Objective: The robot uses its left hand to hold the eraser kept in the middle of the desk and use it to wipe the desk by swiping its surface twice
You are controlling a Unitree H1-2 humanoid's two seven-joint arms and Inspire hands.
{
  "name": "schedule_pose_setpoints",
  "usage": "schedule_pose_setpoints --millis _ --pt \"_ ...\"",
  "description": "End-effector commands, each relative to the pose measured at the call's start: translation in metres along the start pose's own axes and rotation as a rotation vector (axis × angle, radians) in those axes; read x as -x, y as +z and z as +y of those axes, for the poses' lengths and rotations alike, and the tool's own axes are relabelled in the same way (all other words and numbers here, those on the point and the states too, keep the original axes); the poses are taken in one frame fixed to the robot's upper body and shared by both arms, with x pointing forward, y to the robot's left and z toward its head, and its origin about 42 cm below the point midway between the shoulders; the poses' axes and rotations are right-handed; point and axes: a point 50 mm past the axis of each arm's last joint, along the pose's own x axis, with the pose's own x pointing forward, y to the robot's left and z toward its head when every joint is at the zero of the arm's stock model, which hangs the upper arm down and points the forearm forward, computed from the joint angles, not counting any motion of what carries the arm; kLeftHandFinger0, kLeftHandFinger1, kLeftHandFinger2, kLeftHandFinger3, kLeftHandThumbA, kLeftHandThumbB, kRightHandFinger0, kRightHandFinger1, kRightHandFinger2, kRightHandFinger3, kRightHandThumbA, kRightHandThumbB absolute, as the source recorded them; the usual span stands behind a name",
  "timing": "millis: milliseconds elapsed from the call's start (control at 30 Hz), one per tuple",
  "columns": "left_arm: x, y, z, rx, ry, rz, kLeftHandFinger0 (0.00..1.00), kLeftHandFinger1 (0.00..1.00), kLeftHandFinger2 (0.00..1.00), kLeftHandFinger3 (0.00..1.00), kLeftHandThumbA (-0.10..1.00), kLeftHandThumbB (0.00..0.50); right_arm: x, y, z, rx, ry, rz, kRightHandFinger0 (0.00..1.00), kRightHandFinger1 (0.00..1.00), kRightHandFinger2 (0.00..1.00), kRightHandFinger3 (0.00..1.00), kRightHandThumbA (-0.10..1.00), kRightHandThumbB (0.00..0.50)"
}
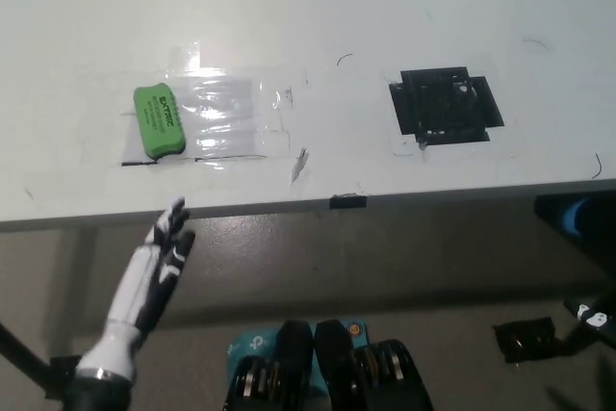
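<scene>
Nothing of the task looks done yet — the green eraser (159, 121) lies untouched on the white desk (318, 36), at the left end of a clear taped patch (226, 115), while the white left hand (159, 262) hovers in front of the desk's near edge, fingers (173, 221) straight and lightly spread, holding nothing — grasp and both swipes remain.

white desk (289, 7), green eraser (159, 121), black tape patch (445, 105)
</scene>
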Motion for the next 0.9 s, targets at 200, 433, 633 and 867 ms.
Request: schedule_pose_setpoints --millis 200,433,633,867 --pt "-0.055 0.142 0.081 -0.125 -0.079 -0.286 1.0 1.0 1.0 1.0 1.0 0.381 0.0 0.015 -0.008 -0.004 -0.024 -0.044 1.0 1.0 1.0 1.0 1.0 0.127" --pt "-0.133 0.155 0.099 -0.403 -0.081 -0.225 1.0 1.0 1.0 1.0 1.0 0.3 0.002 0.013 -0.008 0.009 -0.026 -0.043 1.0 1.0 1.0 1.0 1.0 0.112" --pt "-0.198 0.157 0.112 -0.871 -0.075 -0.235 1.0 1.0 1.0 1.0 1.0 0.299 0.003 0.012 -0.008 0.003 -0.029 -0.032 1.0 1.0 1.0 1.0 1.0 0.083" --pt "-0.231 0.164 0.109 -1.482 -0.106 -0.246 1.0 1.0 1.0 1.0 1.0 0.329 0.005 0.01 -0.006 0.0 -0.027 -0.026 1.0 1.0 1.0 1.0 1.0 0.126"
